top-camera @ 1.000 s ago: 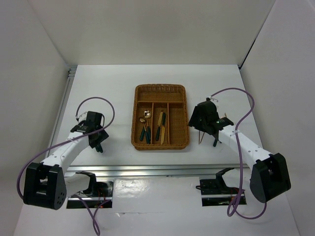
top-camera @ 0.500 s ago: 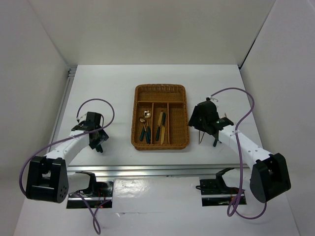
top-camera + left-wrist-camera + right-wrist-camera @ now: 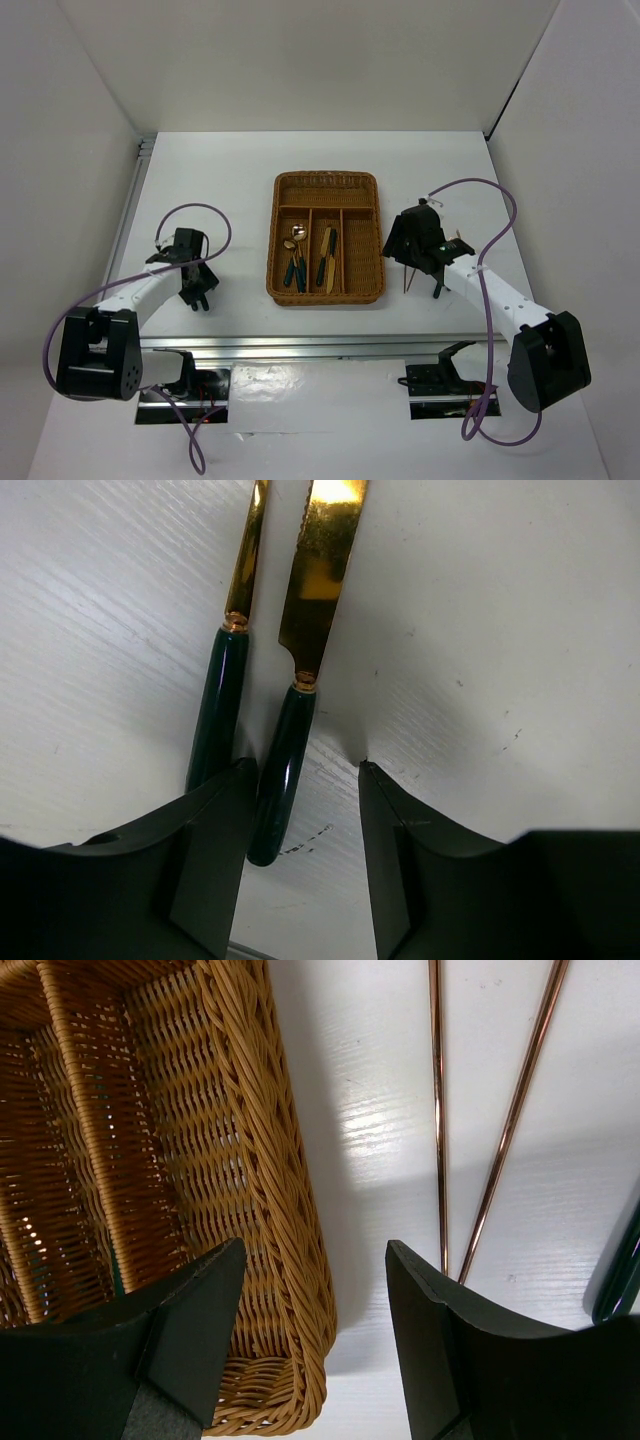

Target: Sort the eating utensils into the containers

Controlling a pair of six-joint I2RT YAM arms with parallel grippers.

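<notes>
Now we see the left gripper low over the white table, well to the left of the wicker tray. Its jaws stand apart, and the dark green handle of a knife lies between them. The handle is close against one finger and a clear gap remains to the other, so we see no grip on it. Just beside the knife, almost parallel, lies a second utensil with the same green handle and a gold neck. Its head is cut off by the frame, so we cannot tell if it is a fork or a spoon. The end of its handle is hidden behind a finger.

The right gripper hangs at the right side of the tray, above its near right corner. Its jaws are also apart and hold nothing. On the table just right of the tray lie two thin chopsticks, close together and spreading a little away from the gripper. One more dark green handle shows at the edge of the right wrist view.

Inside the tray, the left long slot holds a gold spoon among other dark handles. The middle slot holds two utensils lying lengthwise.
</notes>
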